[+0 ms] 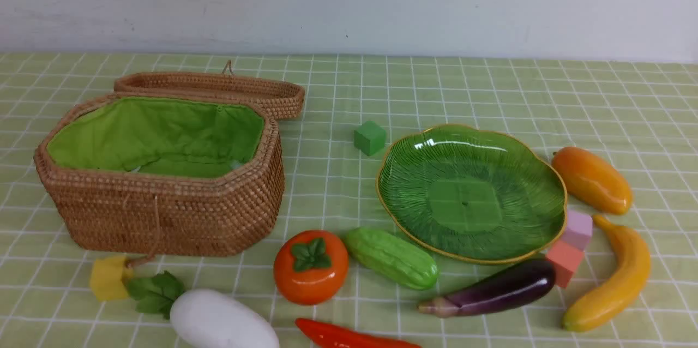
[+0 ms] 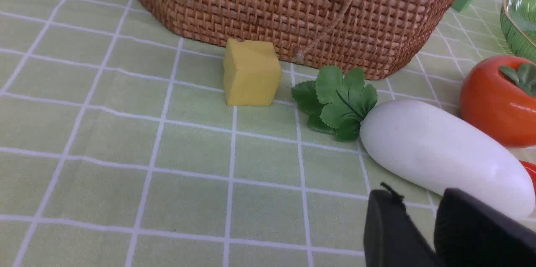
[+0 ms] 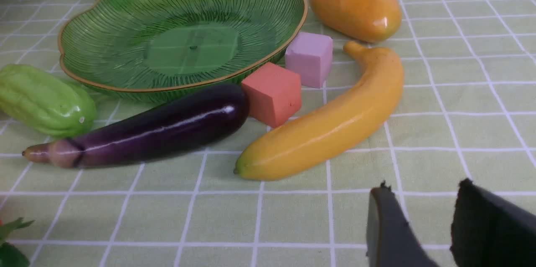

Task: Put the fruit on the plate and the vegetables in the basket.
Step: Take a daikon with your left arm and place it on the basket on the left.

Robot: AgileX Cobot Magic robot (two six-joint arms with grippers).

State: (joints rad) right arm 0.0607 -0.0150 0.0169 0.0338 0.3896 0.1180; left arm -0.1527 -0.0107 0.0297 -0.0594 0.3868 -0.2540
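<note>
my left claw [image 2: 418,202] hangs low over the tabletop [image 1: 338,91], jaws a little apart with nothing between them, close by the leafless end of the white radish [image 1: 223,321]; whether it touches, i cannot tell. my right claw [image 3: 423,191] is unclenched too, gripping nothing, near the banana [image 1: 616,282] but apart from it. the basket [image 1: 163,211] stands on my left, its lid [image 1: 218,89] thrown back behind it and the green lining showing. the plate [image 1: 491,162] sits right of centre. every fruit and vegetable lies on the tabletop, outside both. the persimmon [image 1: 310,266] and cucumber [image 1: 390,258] lie side by side between basket and plate. the eggplant [image 1: 496,289] is just in front of the plate's near rim, and the red pepper [image 1: 349,337] is partly cut off at the near edge. the mango [image 1: 591,180] lies off the plate's right side, with the banana nearer to me. a yellow cube [image 1: 109,277] sits by the basket's near corner and a green cube [image 1: 369,137] by the plate's far left edge. a pink cube [image 1: 577,229] and a salmon cube [image 1: 564,262] sit by the rim.
</note>
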